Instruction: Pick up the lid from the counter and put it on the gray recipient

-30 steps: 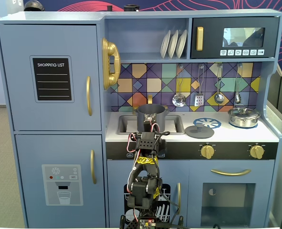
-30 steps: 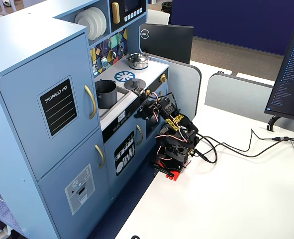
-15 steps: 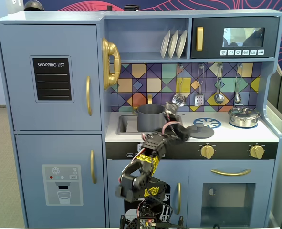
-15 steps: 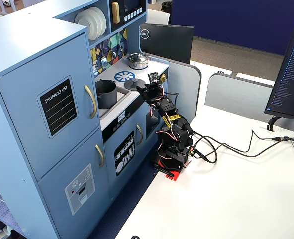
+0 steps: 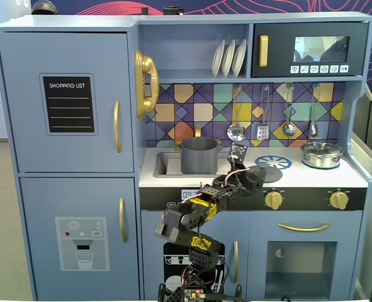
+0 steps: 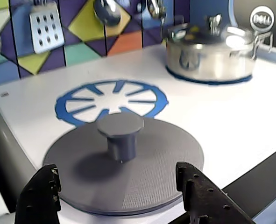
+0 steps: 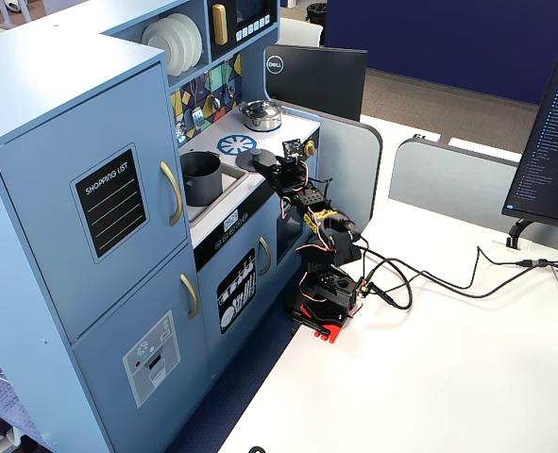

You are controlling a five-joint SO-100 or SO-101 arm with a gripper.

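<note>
The dark gray lid (image 6: 142, 172) lies flat on the pale counter (image 6: 236, 126), its knob (image 6: 121, 133) upright, just in front of the blue burner print (image 6: 112, 99). My gripper (image 6: 116, 189) is open and empty. Its two black fingers (image 6: 39, 196) stand on either side of the lid's near edge, a little short of the knob. In a fixed view the lid (image 5: 267, 174) lies right of the gray pot (image 5: 199, 156), which stands in the sink, and my gripper (image 5: 252, 179) is at the lid's left edge. The pot (image 7: 200, 177) and gripper (image 7: 271, 168) also show in the other fixed view.
A shiny silver pot with its own lid (image 6: 208, 53) stands at the back right of the counter (image 5: 321, 154). Utensils (image 5: 262, 131) hang on the tiled back wall. The sink's rim (image 6: 0, 149) is at my left. A monitor (image 7: 314, 80) stands beside the kitchen.
</note>
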